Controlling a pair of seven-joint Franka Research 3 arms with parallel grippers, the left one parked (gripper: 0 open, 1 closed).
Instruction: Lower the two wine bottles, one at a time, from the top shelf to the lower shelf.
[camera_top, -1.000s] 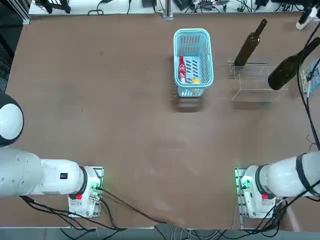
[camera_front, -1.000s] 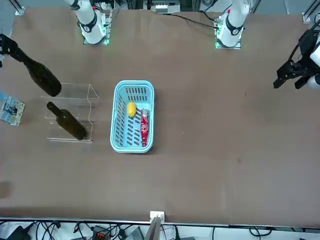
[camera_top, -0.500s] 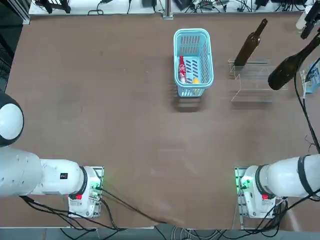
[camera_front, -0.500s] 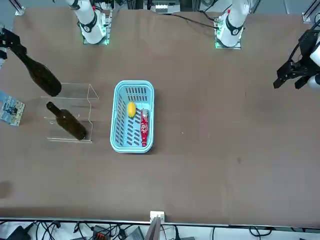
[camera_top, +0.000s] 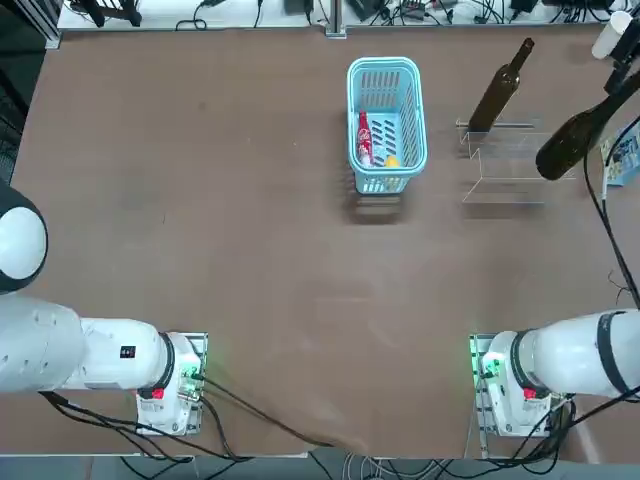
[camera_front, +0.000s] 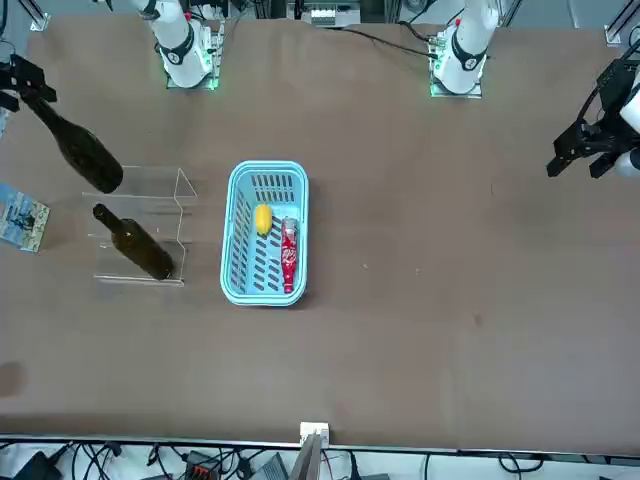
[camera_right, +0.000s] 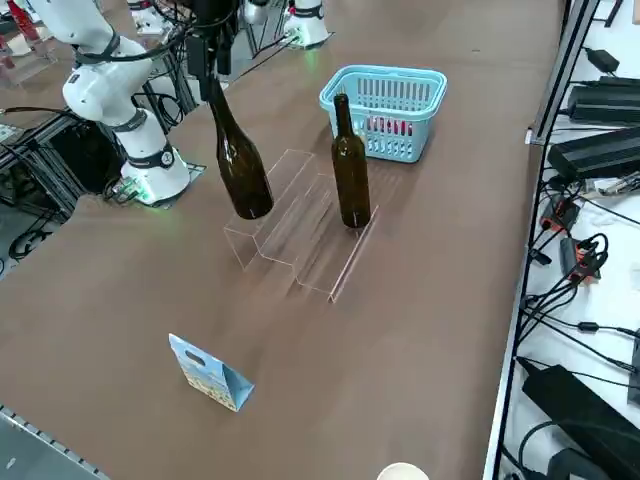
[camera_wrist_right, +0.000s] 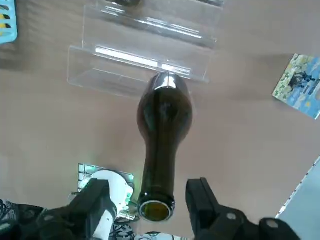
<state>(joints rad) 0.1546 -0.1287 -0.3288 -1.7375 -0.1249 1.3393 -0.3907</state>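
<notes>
- the brown table (camera_top: 250, 220) takes up pretty much everything, with all the stuff sitting over on its far right part
- the clear acrylic stand (camera_right: 300, 225) is on the right side, well right of the basket. Its top shelf (camera_right: 285, 195) is the nearer level and the lower shelf (camera_right: 340, 262) is the strip on the far side
- light-blue basket (camera_top: 386, 125) sits left of the stand, apart from it
- one wine bottle (camera_right: 236, 150) stands on the top shelf, not held. Its base is at the near right end of the stand, resting on the top shelf as far as I can see
- other wine bottle (camera_right: 350, 165) stands upright on the lower shelf, towards the stand's left end, with nothing gripping it
- right gripper (camera_right: 213, 62) is out past the stand's right end, high up, open at the top of the top-shelf bottle's neck with a finger on either side of the mouth
- a little blue picture card (camera_right: 210, 375) stands on the table just right of the stand
- inside the basket are a small red bottle (camera_front: 288, 256) and a yellow thing (camera_front: 262, 219), lying side by side
</notes>
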